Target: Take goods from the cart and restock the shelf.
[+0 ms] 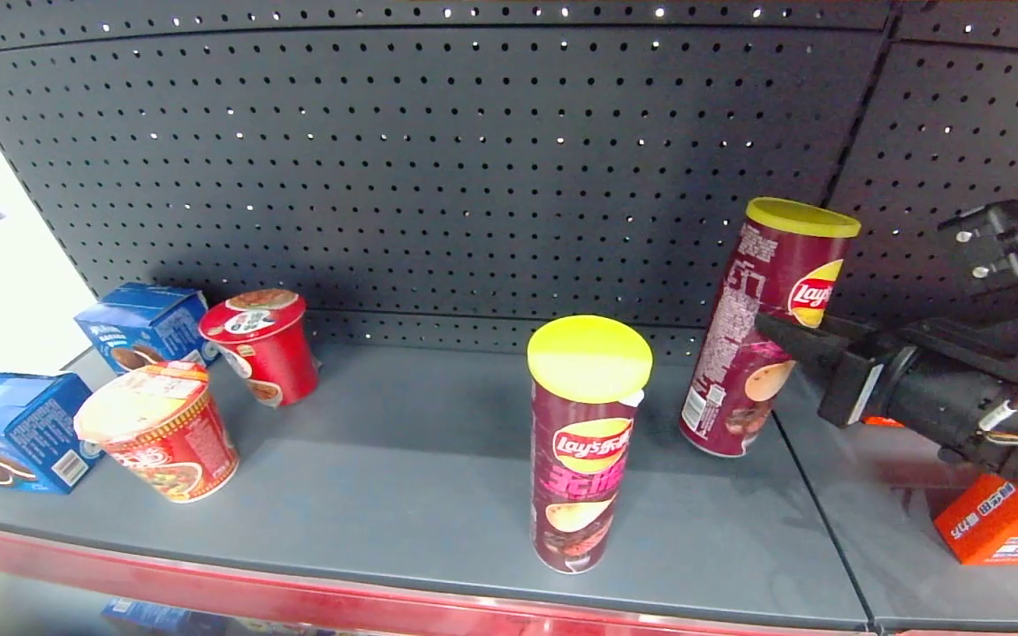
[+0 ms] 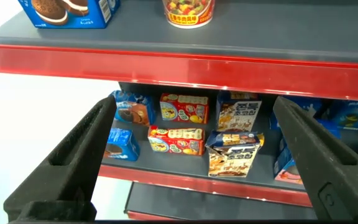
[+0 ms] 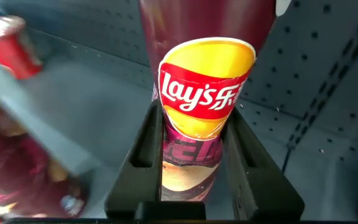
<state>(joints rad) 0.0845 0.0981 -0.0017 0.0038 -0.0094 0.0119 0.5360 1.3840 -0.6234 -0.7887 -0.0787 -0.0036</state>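
A shop: pegboard-backed shelf (image 1: pixel 403 477) with red front rail (image 1: pixel 297 596), chip cans (image 1: pixel 584 459), cup noodles (image 1: pixel 164 433) and biscuit boxes (image 1: pixel 14 433) on it.

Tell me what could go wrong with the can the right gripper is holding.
1. The held can is tilted in the right gripper; released like this, it might topple instead of standing.
2. The standing can is near the front edge of the shelf; a fall or swing of the held one might knock it off.

Shelf (image 1: pixel 403 473) free between noodle cup (image 1: pixel 160 433), upright can (image 1: pixel 584 459); tilted can (image 1: pixel 743 344) beyond.
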